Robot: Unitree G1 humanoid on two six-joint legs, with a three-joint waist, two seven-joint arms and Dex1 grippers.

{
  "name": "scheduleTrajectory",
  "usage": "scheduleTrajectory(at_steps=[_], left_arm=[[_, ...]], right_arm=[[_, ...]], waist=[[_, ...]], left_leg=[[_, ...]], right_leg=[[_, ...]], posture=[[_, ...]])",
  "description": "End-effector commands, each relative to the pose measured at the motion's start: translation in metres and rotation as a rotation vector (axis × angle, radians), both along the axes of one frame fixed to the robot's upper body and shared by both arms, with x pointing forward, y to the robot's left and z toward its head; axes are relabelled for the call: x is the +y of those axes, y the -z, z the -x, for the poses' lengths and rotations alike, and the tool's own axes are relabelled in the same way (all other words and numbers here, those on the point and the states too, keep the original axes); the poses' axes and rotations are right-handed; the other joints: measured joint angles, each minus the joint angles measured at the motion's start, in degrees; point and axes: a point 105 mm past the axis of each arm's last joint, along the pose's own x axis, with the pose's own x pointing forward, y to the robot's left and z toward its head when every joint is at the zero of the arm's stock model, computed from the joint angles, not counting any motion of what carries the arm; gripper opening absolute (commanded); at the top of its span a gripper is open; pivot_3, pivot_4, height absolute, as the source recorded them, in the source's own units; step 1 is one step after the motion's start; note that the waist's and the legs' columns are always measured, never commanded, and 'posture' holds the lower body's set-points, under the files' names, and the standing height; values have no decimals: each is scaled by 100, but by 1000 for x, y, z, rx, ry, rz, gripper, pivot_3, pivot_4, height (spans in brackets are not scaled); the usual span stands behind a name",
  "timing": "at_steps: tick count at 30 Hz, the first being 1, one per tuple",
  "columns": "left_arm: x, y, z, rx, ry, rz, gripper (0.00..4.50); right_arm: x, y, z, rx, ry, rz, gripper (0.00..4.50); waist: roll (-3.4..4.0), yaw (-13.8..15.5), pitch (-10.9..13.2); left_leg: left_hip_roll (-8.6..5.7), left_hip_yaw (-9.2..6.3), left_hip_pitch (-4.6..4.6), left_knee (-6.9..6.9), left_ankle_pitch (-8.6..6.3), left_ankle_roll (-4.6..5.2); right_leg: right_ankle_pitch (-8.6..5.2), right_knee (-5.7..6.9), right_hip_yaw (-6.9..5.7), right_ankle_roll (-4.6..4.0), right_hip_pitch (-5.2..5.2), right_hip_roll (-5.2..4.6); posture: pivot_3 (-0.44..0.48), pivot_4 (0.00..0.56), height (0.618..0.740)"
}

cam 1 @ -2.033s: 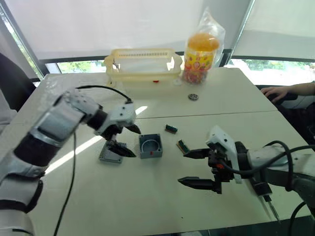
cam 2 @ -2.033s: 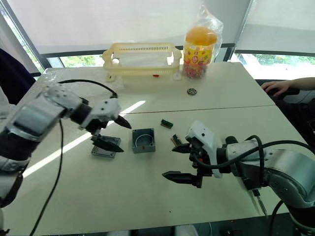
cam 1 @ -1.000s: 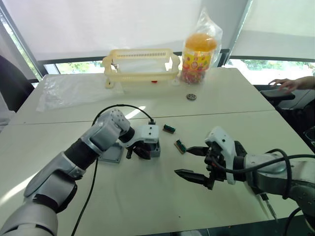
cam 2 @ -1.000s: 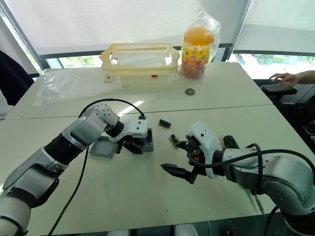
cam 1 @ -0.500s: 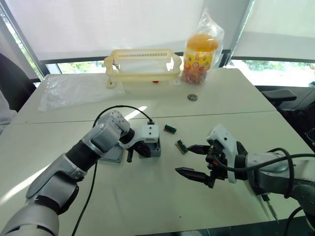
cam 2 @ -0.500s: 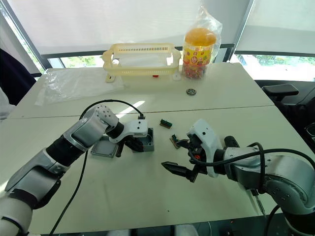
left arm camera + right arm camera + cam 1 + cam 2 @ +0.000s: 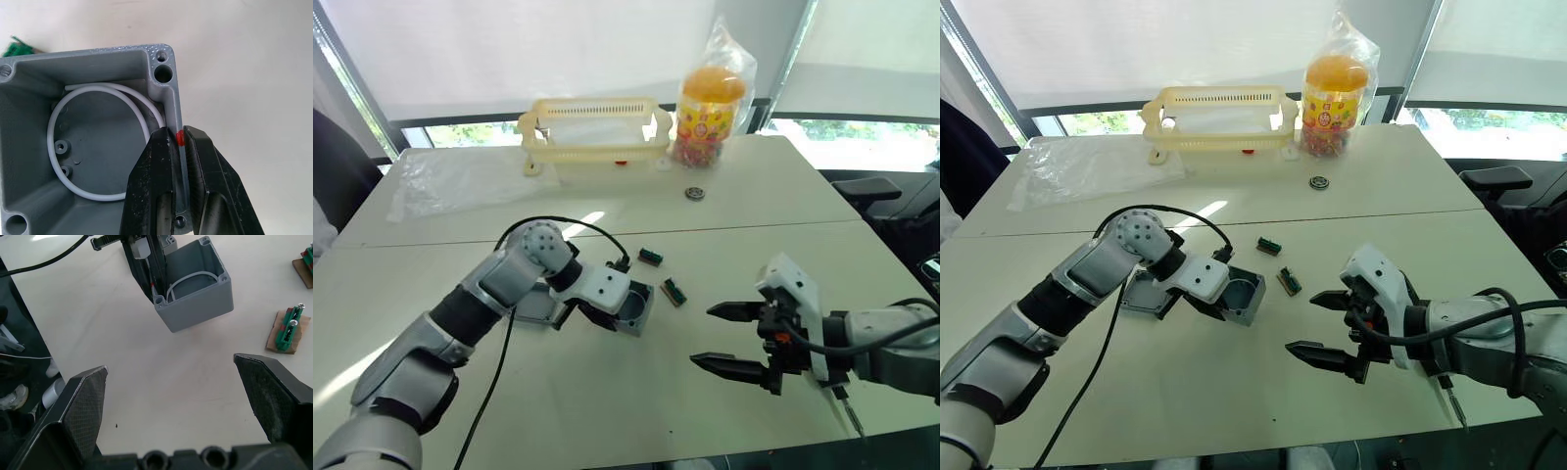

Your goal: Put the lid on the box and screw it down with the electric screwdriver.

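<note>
Left gripper (image 7: 178, 147) is pinched on one wall of the box (image 7: 633, 306), one finger inside and one outside, right at the small red mark on the rim. The box sits on the near half of the table (image 7: 1234, 392), tilted, opening facing up; whether its base is off the surface is hard to judge. Inside it a thin white ring lies against the floor; the near corner of the box is cut off in the left wrist view.

The lid (image 7: 534, 306) lies flat on the table just beside the box on the robot's left, partly hidden behind the left wrist and gripper, much of its grey face showing.

Right gripper (image 7: 1332, 328) hovers over the table well apart from the box, fingers spread wide, nothing between them. The electric screwdriver (image 7: 847, 411) is mostly hidden under the right forearm; only its thin tip end shows near the table edge, and what holds it can't be made out.

Two small green pieces (image 7: 674, 291) lie between the box and the right gripper. Far side of the table: yellow basket (image 7: 595, 127), a bagged jar with orange lid (image 7: 713, 103), a small round dark object (image 7: 694, 193), a clear plastic sheet (image 7: 460, 176).
</note>
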Motion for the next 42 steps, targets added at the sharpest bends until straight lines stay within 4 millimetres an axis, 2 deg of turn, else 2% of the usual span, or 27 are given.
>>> scheduleTrajectory(at_steps=[1, 10, 16, 22, 25, 28, 31, 32, 35, 39, 42], left_arm=[[3, -6, 0, -45, 99, -41, 53], [-11, -3, -7, -11, 128, -75, 53], [-4, 9, -1, 0, 163, -120, 53], [-8, 11, 0, 7, 168, -112, 53], [-11, 10, -1, 1, 167, -94, 1172], [-12, 9, -1, -4, 163, -83, 2620], [-14, -2, -4, -21, 144, -52, 4195], [-14, -10, -5, -17, 120, -32, 4464], [-12, -48, -6, 12, 27, 47, 4464], [-2, -92, 7, 140, -91, 165, 4464], [10, -118, -3, 185, -275, 319, 4464]], right_arm=[[3, -6, 4, -41, -5, -13, 4500], [8, -2, 2, -50, 21, -36, 4500], [9, -1, 3, -54, 37, -41, 4500], [9, -1, 1, -58, 45, -44, 4500], [9, -1, 0, -60, 47, -46, 4500], [9, -1, -1, -62, 47, -47, 4500], [10, -1, -2, -63, 44, -51, 4500], [11, -1, -2, -63, 42, -53, 4500], [12, -1, -1, -50, 28, -69, 4500], [16, -2, 1, -27, 4, -107, 4500], [16, -12, -5, -31, 6, -177, 4500]], waist=[[0, -1, 0], [-1, 0, 0], [-1, -18, 0], [-1, 5, 0], [-1, 3, 0], [-1, 0, 0], [-1, -14, 0], [-1, -12, 0], [-2, -7, 1], [0, -27, 1], [2, -21, 0]], left_leg=[[0, 1, -1, 0, 0, 0], [-1, 1, -2, 3, 0, 0], [2, -5, 0, 2, -2, 4], [2, -3, 0, 3, -2, 4], [2, -3, -1, 3, -2, 4], [2, -3, 0, 3, -2, 4], [2, -3, 0, 3, -2, 4], [2, -4, 1, 3, -2, 4], [2, -4, -1, 3, -2, 4], [3, -5, -1, 3, -2, 4], [3, -5, 3, 2, -3, 5]], right_leg=[[0, 0, 1, 0, 0, 0], [0, -2, 1, 0, 2, -1], [0, 0, 3, 0, 0, 6], [0, 0, 3, 0, 2, 4], [0, 0, 2, 0, 2, 4], [0, 0, 2, 0, 2, 4], [0, 0, 3, 0, 1, 5], [0, 0, 3, 0, 1, 6], [0, 0, 2, 0, 1, 6], [0, 0, 2, 1, 0, 5], [-1, 2, 1, 2, 2, 5]], posture=[[0, 150, 740], [0, 150, 740], [0, 150, 740], [0, 150, 740], [0, 150, 740], [0, 150, 740], [0, 150, 740], [0, 150, 740], [0, 150, 740], [0, 150, 740], [0, 150, 740]])
